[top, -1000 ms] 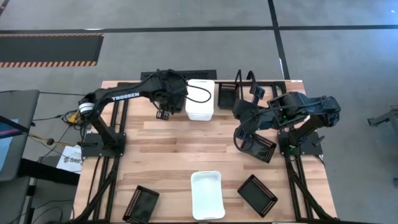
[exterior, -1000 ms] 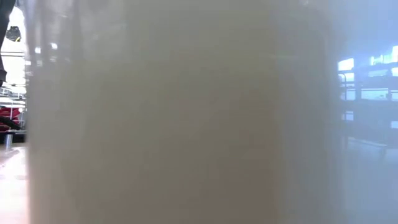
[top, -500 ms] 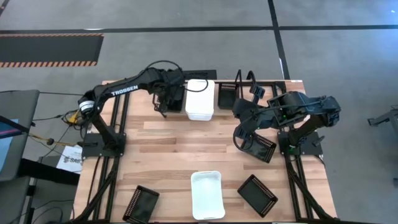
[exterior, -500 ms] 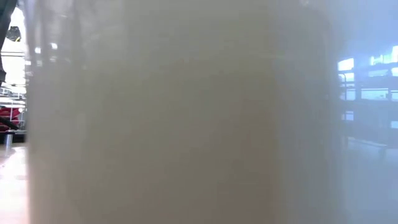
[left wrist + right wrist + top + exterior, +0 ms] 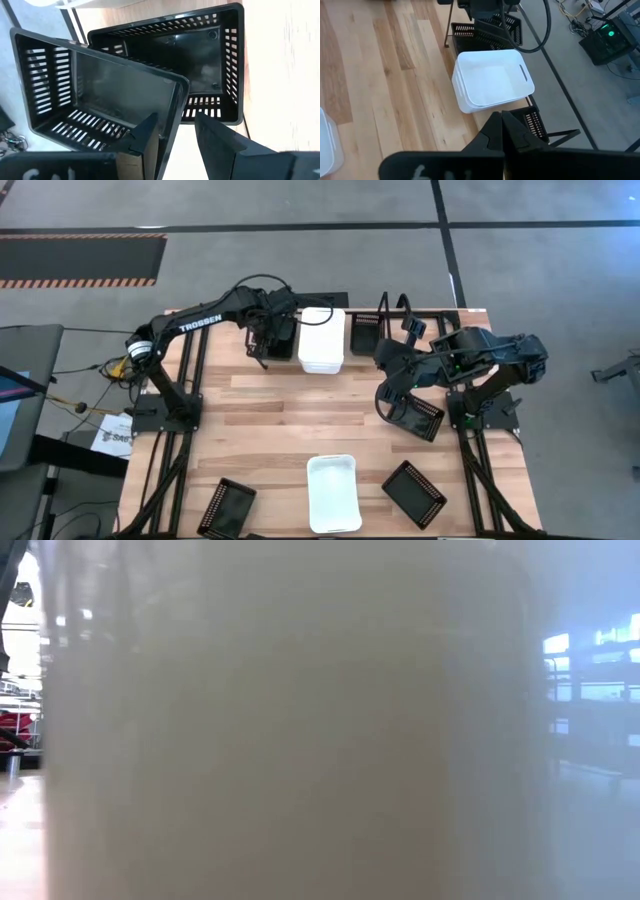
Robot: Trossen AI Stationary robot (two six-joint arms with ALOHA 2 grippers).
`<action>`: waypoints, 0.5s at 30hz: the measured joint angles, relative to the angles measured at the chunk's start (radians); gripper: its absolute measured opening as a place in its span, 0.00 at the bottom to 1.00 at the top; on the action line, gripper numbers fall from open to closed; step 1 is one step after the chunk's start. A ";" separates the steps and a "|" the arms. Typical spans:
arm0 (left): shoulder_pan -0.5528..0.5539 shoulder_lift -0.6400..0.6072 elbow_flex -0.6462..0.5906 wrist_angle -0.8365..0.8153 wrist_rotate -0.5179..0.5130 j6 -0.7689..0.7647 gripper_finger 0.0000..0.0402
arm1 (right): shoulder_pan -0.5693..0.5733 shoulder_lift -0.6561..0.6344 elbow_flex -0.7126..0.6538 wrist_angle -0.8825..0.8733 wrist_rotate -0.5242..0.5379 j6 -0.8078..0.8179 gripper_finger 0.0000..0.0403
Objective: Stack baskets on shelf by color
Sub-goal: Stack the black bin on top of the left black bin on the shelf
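Since half a second ago, barely any change: left pincer (image 5: 268, 338) still at the back of the light wood table (image 5: 270, 420), a touch nearer the rack; a full second ago, farther forward over the planks. Right arm unmoved.

Left pincer pinching the rim of a small black mesh-sided plastic basket (image 5: 95, 95), one finger (image 5: 142, 140) inside the wall, the other outside, basket tilted above a second black mesh basket (image 5: 200, 65) on the low black wire shelf (image 5: 385, 315) along the back edge. Just beside it, the stacked white smooth rounded baskets (image 5: 321, 338), close on the inner side; free room only toward the front.

Middle of the table bare wood. Near the front edge, 1 white basket (image 5: 332, 492) flanked by 2 black baskets (image 5: 227, 506), well apart.

Left arm stretched long from its base, wrist bent down. Right pincer (image 5: 501, 131) pressed together, holding nothing, hovering by the right edge beside another black basket (image 5: 422, 420), arm folded.

Low view filled by a blurred pale surface.
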 joint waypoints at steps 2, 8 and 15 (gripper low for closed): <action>0.001 0.000 0.000 0.000 0.000 0.009 0.29 | 0.000 0.000 0.000 0.003 0.000 0.000 0.00; 0.002 0.000 0.000 -0.001 0.028 0.026 0.29 | 0.002 0.000 0.000 0.009 0.000 0.000 0.00; 0.002 0.000 0.000 0.000 0.044 0.026 0.29 | 0.002 0.000 0.000 0.010 0.000 0.000 0.00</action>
